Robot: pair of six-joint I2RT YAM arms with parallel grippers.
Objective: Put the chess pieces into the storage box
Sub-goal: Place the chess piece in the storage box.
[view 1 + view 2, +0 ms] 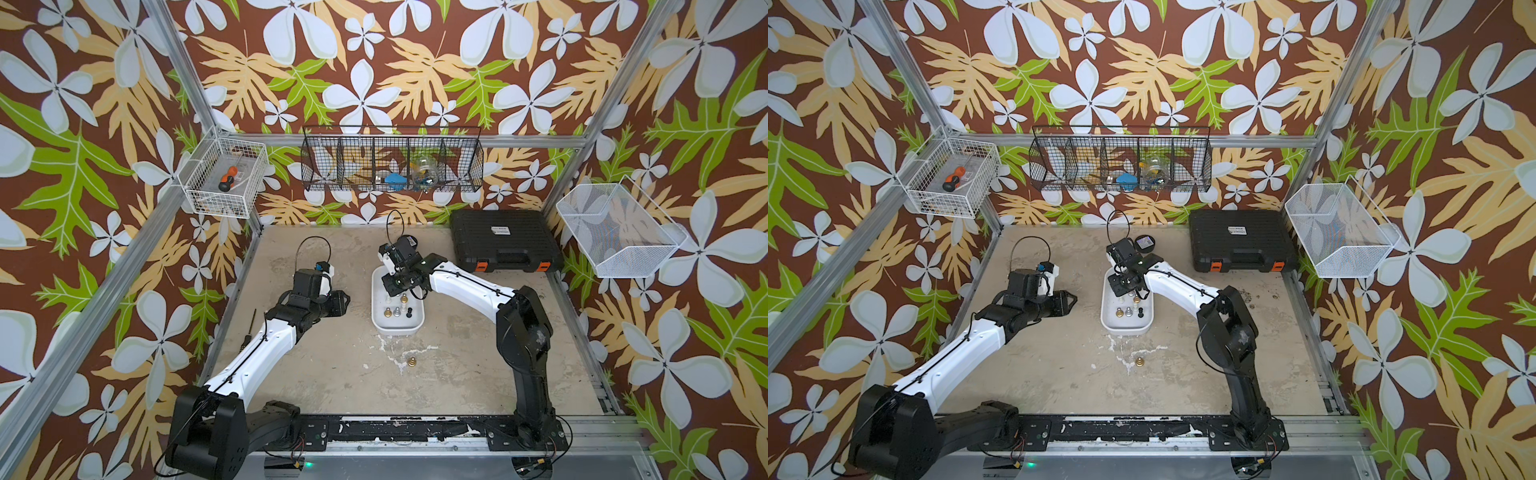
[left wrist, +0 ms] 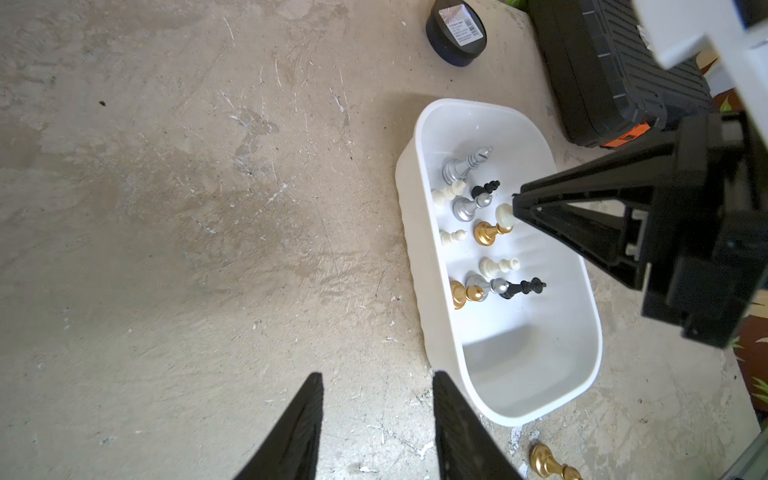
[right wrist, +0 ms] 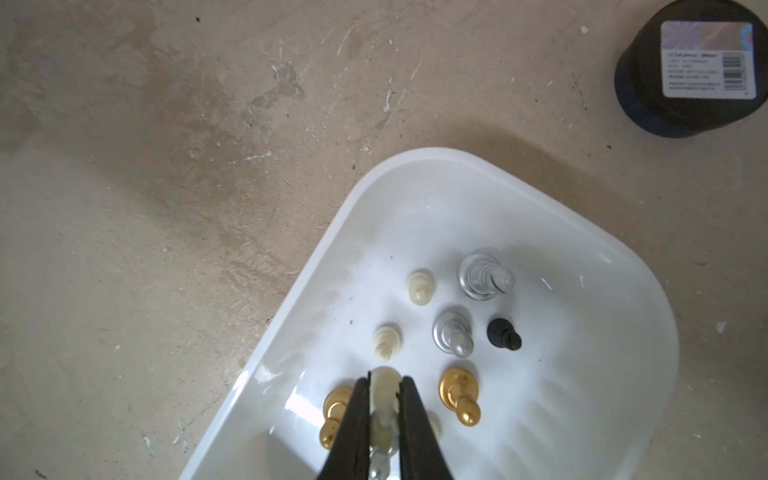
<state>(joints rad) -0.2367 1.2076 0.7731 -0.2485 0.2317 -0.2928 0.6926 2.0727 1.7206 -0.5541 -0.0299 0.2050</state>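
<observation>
**Task items.** The chess pieces are small turned figures in metallic gold, silver, cream-white and black. Most stand upright in the storage box, a white, shallow plastic tub with rounded corners. One gold chess piece rests on the table near the box's near end, apart from it.

**Grippers.** The right gripper is clamped on a cream-white chess piece and holds it over the box interior. The left gripper stands partly parted with nothing between its jaws, beside the box.

**Clearance.** The near end of the box floor is bare. A black round labelled puck sits beyond the far end. A black ribbed hard case with orange latches lies further right.

**Surface.** The beige, scuffed tabletop is enclosed by floral-patterned walls.
</observation>
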